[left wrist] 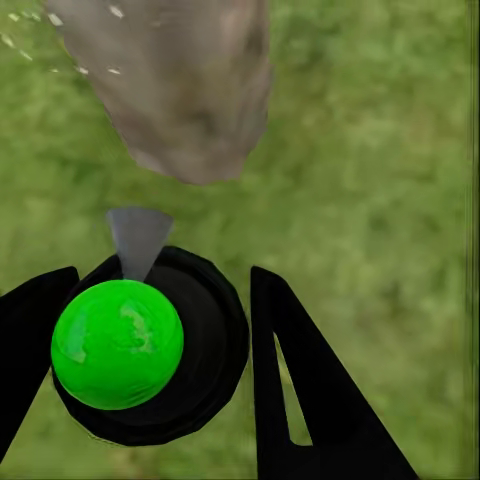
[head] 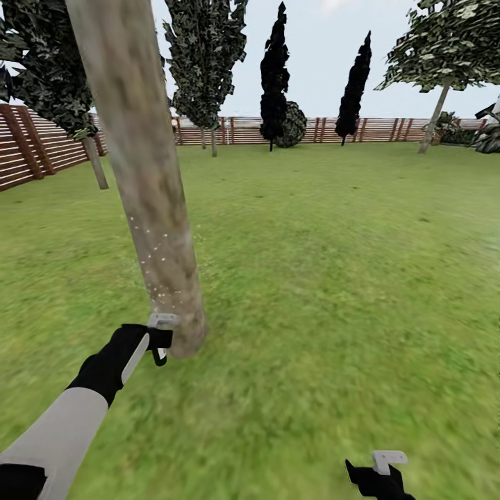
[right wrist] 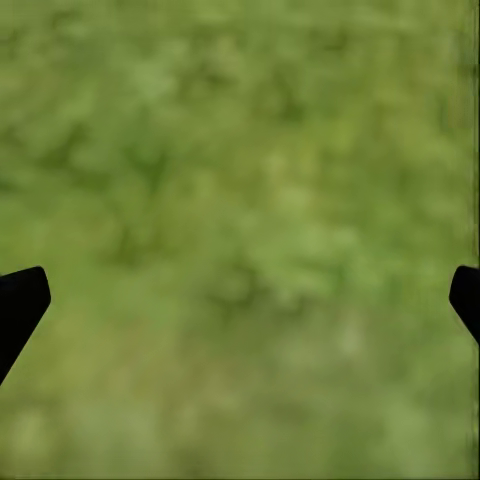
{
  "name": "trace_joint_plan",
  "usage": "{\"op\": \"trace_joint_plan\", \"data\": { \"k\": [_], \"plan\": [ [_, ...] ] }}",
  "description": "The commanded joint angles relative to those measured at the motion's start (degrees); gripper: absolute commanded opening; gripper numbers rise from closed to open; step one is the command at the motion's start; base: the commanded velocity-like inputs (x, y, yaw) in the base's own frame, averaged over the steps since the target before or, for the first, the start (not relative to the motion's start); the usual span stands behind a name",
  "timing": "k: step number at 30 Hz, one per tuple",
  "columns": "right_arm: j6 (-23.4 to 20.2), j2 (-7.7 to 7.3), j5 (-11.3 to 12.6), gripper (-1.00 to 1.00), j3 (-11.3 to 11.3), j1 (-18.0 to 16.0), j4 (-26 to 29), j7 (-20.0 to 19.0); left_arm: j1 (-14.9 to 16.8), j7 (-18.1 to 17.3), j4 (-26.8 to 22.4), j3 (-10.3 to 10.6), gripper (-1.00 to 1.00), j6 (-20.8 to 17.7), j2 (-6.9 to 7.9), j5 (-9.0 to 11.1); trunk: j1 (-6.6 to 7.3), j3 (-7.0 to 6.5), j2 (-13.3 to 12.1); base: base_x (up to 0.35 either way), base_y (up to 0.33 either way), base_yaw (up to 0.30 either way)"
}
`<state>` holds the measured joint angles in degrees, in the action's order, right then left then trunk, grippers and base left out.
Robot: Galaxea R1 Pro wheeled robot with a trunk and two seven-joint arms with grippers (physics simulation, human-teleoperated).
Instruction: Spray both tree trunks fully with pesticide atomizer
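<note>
Low beside the foot of the near tree trunk [head: 142, 167], the left arm reaches forward and slightly inward, its pale forearm running up from the lower left corner of the head view to a black wrist. The left end effector [head: 158, 340] sits right at the trunk's base, just beside the bark, and it's clenched around the pesticide atomizer [left wrist: 150, 345]. From the left wrist camera the black fingers [left wrist: 300, 390] bracket the atomizer's round black body, a bright green cap faces the lens, and a small grey nozzle tip points toward the trunk base just ahead. Tiny pale specks dot the bark on the lower stretch of the trunk, above the end effector.

Down at the bottom edge of the head view, the right end effector [head: 380, 472] hangs low over the grass floor [head: 333, 278], well apart from the tree. Its fingertips [right wrist: 20, 300] sit wide at the two sides of the right wrist picture: released, nothing between them but blurry lawn.

Farther off, a second tree [head: 437, 104] with a bare slanted trunk stands near the brown slatted fence [head: 389, 129], with two dark cypress-like trees [head: 274, 76] between. Nothing stands between the atomizer and the near trunk.
</note>
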<state>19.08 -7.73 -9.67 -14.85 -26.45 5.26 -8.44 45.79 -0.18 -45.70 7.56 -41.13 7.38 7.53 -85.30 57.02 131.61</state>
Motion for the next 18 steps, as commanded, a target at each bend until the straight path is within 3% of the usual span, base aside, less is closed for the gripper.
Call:
{"op": "trace_joint_plan", "data": {
  "k": [1, 8, 14, 18],
  "plan": [
    [0.00, 0.00, 0.00, 1.00, 0.00, 0.00, -0.01, 0.00, 0.00, 0.01, 0.00, 0.00, -1.00, 0.00, 0.00, -0.04, 0.00, 0.00, 0.00, 0.094, -0.270, 0.003],
    [0.00, 0.00, 0.00, 1.00, 0.00, 0.00, -0.02, 0.00, 0.00, 0.01, 1.76, -0.17, -1.00, 0.07, 0.25, 0.02, 0.00, 0.00, 0.00, 0.094, -0.270, 0.017],
    [0.01, 0.00, 0.00, 1.00, 0.00, 0.00, -0.06, 0.00, 0.00, 0.03, 1.87, -0.16, -1.00, 0.07, 0.27, -0.02, 0.00, 0.00, 0.00, 0.094, -0.270, 0.244],
    [0.00, 0.01, 0.00, 1.00, 0.00, 0.00, -0.07, 0.00, 0.00, 4.41, 2.01, -0.09, -1.00, 0.09, -0.04, 0.32, 0.00, 0.00, 0.00, 0.085, -0.270, 0.274]
  ]
}}
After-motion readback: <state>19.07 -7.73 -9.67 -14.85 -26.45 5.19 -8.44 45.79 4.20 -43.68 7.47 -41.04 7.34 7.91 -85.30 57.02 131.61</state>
